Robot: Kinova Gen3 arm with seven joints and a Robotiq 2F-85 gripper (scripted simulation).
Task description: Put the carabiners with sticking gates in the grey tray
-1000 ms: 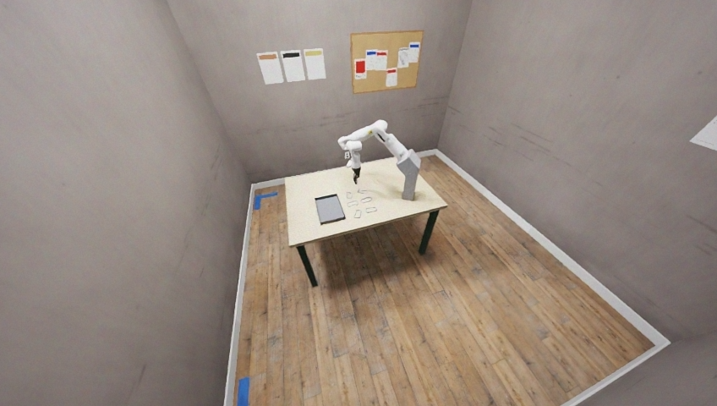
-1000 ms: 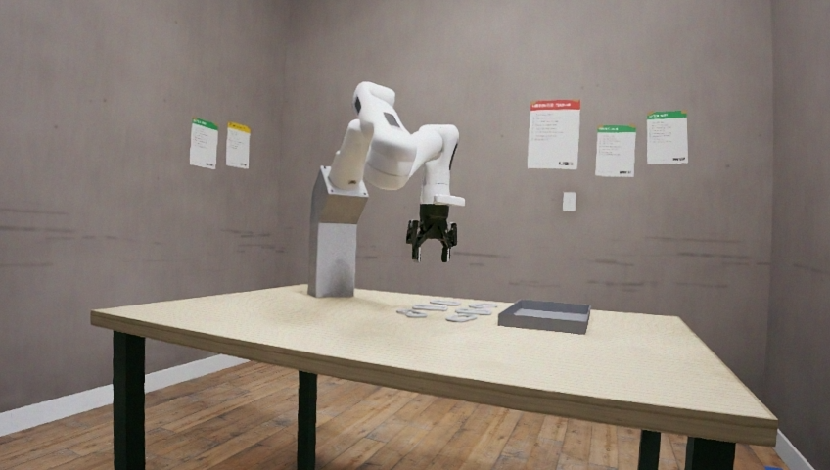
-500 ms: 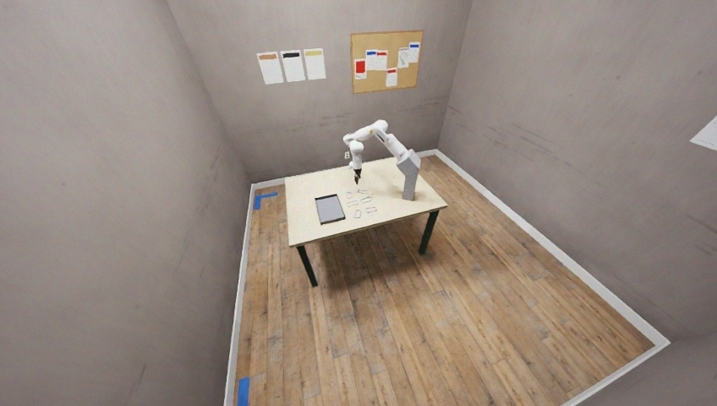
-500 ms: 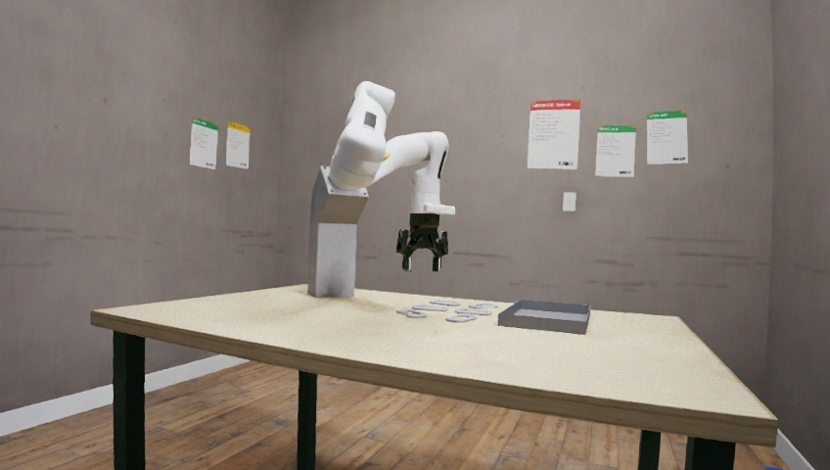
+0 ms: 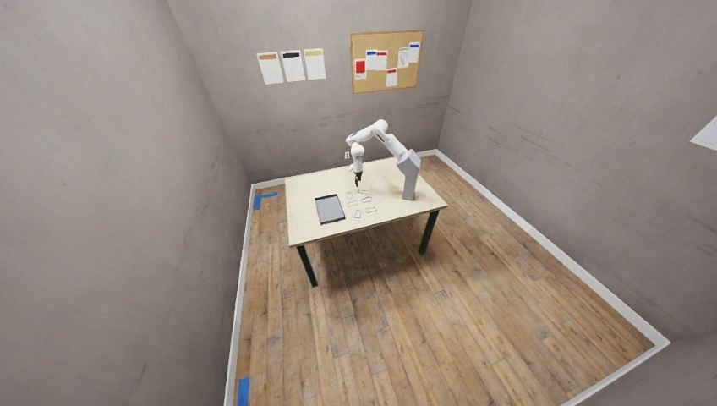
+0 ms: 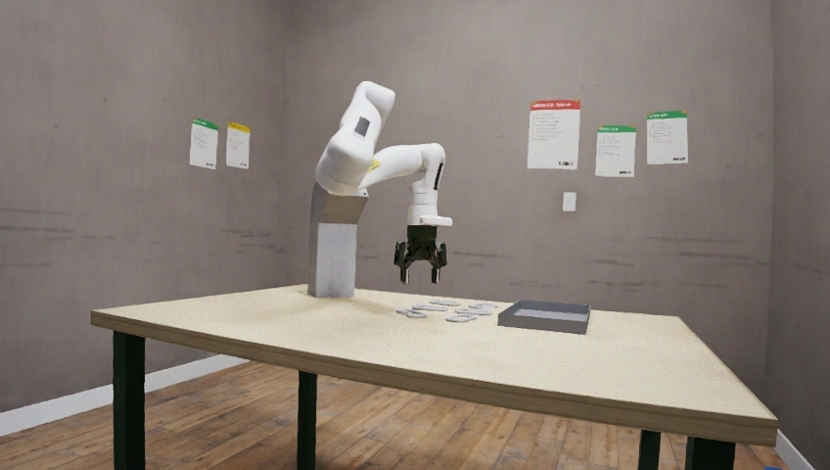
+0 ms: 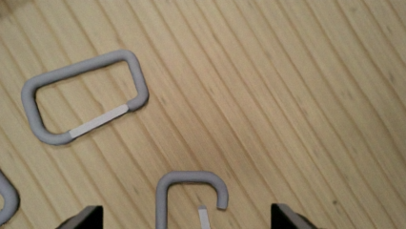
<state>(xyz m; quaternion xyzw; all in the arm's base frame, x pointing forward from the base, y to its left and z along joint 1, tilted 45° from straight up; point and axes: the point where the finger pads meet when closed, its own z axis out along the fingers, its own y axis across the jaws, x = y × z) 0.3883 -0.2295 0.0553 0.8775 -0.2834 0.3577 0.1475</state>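
"What is seen nearest to the wrist?"

"The gripper is held above the table, its fingers pointed down and spread wide. Nothing is clasped; the jaws are released. In the wrist view, an open-gated carabiner is framed between the fingertips, partly cut off by the lower edge. Its pale gate is angled inward, apart from the hook."

"And beside it?"

"A closed-gate carabiner is laid flat, its gate met by the frame at both ends. Which one that is in the wider views cannot fairly be told. Six carabiners are counted on the wood, all outside the tray."

"Where is the tray placed?"

"The grey tray is set near the group, on the side away from the grey pedestal by which the white arm is carried. No carabiner is seen in it."

"And farthest off?"

"A corkboard is mounted on the wall, with papers pinned to it."

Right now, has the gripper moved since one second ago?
Yes: in the exterior view, the gripper is lower, closer to the table, and slightly nearer the pedestal.
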